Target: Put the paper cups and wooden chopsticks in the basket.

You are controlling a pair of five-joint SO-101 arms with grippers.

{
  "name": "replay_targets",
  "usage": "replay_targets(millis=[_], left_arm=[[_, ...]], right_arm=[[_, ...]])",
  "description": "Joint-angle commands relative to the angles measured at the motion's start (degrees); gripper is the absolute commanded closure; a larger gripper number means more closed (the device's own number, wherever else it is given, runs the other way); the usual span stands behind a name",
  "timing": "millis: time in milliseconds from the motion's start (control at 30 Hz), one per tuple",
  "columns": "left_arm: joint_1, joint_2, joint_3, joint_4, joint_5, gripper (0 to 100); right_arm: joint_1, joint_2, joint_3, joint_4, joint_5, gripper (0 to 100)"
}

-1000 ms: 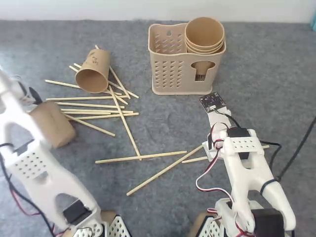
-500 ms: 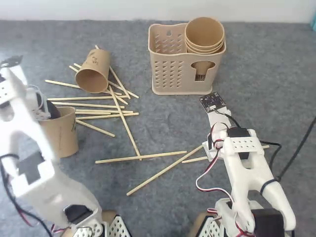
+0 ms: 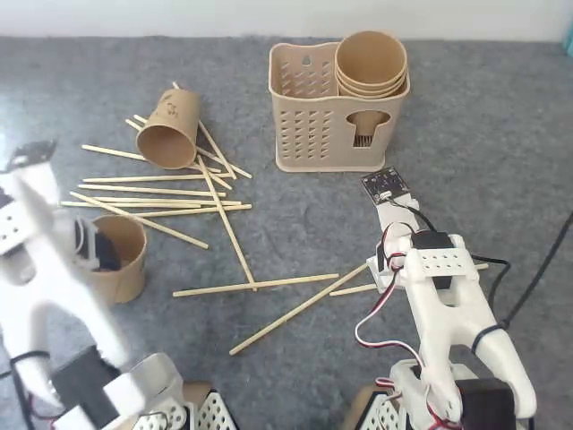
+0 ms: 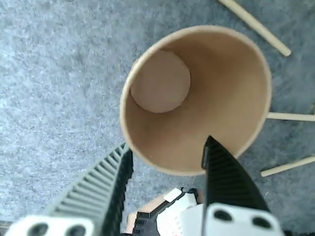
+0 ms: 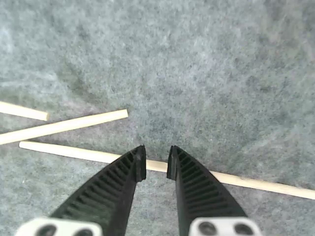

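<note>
Now the left gripper (image 4: 167, 145) stands spread astride the near wall of an upright paper cup (image 3: 121, 260) at the lower left of the high view. One finger is inside the cup and the other outside.

A second cup (image 3: 168, 130) lies on its side at the upper left, among a scatter of wooden chopsticks (image 3: 161, 190) on the grey worktop (image 3: 501, 134). More chopsticks lie across the middle.

The basket (image 3: 313, 134) stands at the upper centre. A stack of cups (image 3: 371, 58) sits in its right-hand compartment.

The right gripper (image 5: 155, 147) points down at the worktop, its fingers pressed nearly together with a slim gap. It holds nothing and sits just over one chopstick (image 5: 74, 152).
</note>
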Motion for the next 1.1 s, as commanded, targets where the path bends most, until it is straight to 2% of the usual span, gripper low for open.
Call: replay_targets(millis=[0, 100, 300, 533, 733, 867, 1067], left_arm=[[-3.6, -2.99, 0.57, 1.76, -2.99, 78], [-5.45, -3.08, 0.66, 1.76, -3.16, 81], [-5.1, -2.99, 0.66, 1.67, -3.16, 99], [-4.57, -2.9, 1.1, -1.41, -3.08, 99], [-2.37, -2.9, 6.11, -6.15, -2.9, 99], [1.32, -3.43, 5.32, -5.8, -0.79, 99], [7.65, -3.34, -4.53, 1.14, 5.45, 99]], right_arm=[[0.84, -0.22, -0.09, -1.01, 0.7, 90.2], [0.84, -0.22, -0.09, -1.01, 0.7, 90.2], [1.01, -0.22, -0.09, -1.01, 0.7, 90.2], [1.01, -0.22, -0.09, -0.92, 0.7, 90.2], [1.1, -0.22, -0.09, -0.92, 0.7, 90.2], [1.1, -0.22, -0.09, -0.92, 0.7, 90.2], [1.1, -0.22, -0.09, -0.92, 0.7, 90.2]])
